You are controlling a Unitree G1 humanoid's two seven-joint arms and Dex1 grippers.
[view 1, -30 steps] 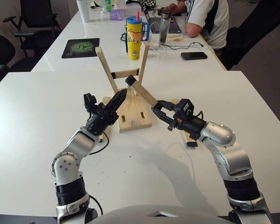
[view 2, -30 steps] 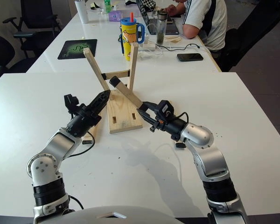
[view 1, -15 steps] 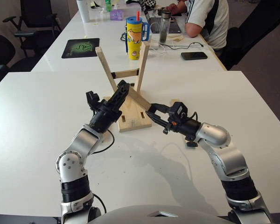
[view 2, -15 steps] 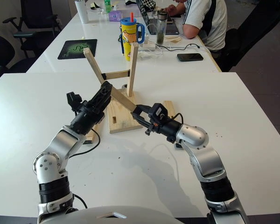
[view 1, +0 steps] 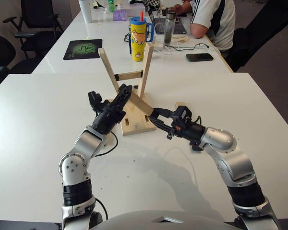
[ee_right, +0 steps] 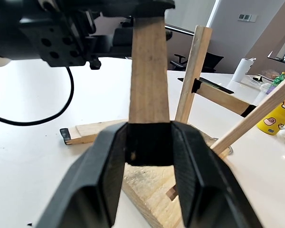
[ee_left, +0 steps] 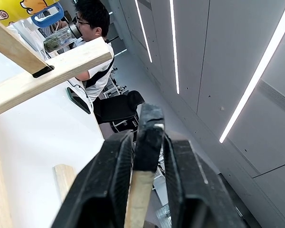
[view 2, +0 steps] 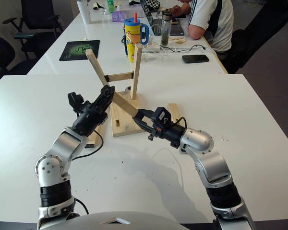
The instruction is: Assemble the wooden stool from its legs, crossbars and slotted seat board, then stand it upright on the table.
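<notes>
The slotted seat board (view 1: 134, 125) lies flat on the white table. Two legs (view 1: 108, 68) joined by a crossbar (view 1: 129, 75) stand up out of it. A loose crossbar (view 1: 141, 102) slants above the board. My right gripper (view 1: 157, 115) is shut on its lower end, and the right wrist view shows the crossbar (ee_right: 149, 71) rising from that gripper (ee_right: 149, 137). My left gripper (view 1: 124, 91) is shut on the black-capped upper end (ee_left: 149, 130). Two more wooden pieces rest on the table, one (view 2: 93, 137) under my left arm, one (view 2: 173, 109) behind my right gripper.
A yellow cup (view 1: 139, 39), a black mat (view 1: 83, 49) and a phone (view 1: 199, 57) sit on the far table, where a person is seated. A black cable (view 1: 107, 143) loops by my left forearm. Bare table lies in front of the board and at both sides.
My left gripper swung in from beside the crossbar and closed on its capped upper end. My right gripper carried the crossbar's lower end left, nearer the seat board.
</notes>
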